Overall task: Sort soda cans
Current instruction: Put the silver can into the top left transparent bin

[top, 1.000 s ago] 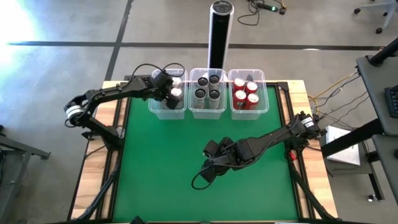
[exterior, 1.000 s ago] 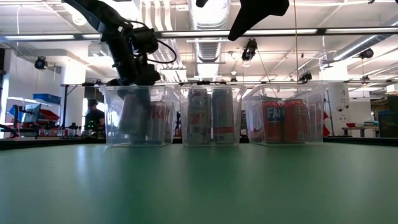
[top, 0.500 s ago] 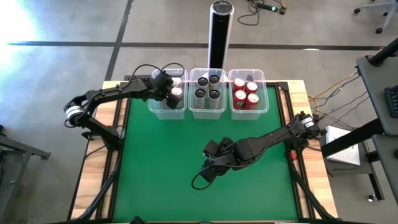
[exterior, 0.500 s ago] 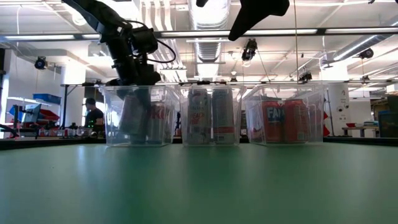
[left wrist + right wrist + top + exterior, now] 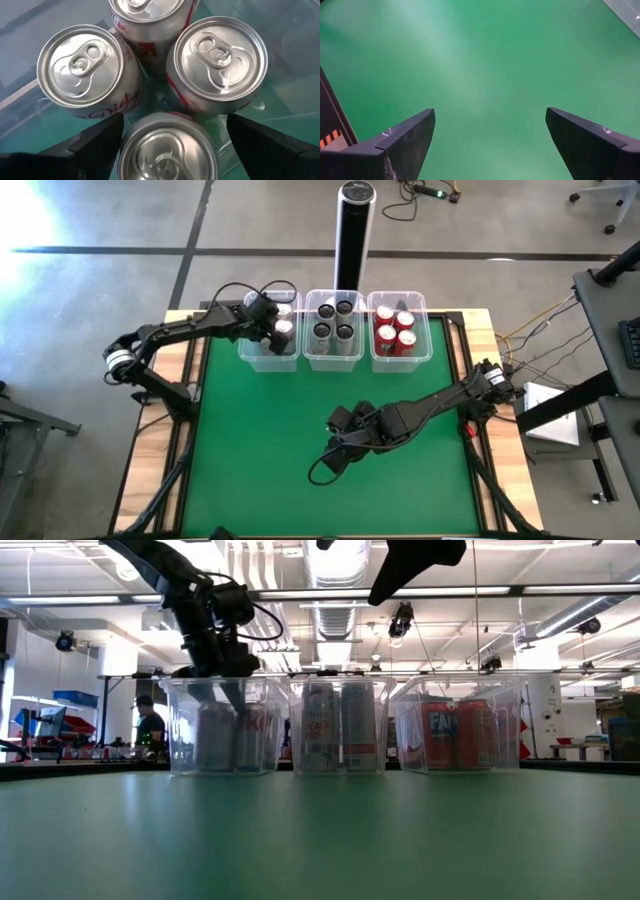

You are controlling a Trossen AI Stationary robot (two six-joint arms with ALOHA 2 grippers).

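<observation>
Green matting (image 5: 300,430) covers our table, and three clear bins stand in a row along its far edge. We see silver-white cans (image 5: 80,65) standing upright in the left bin (image 5: 268,352), dark cans (image 5: 334,320) in the middle bin (image 5: 333,352), and red cans (image 5: 395,328) in the right bin (image 5: 399,352). Our left gripper (image 5: 272,323) hangs over the left bin, its fingers (image 5: 95,140) spread wide on either side of one silver-white can, not pressing it. Our right gripper (image 5: 338,442) waits low over the mat's middle, fingers (image 5: 405,135) wide apart and holding nothing.
</observation>
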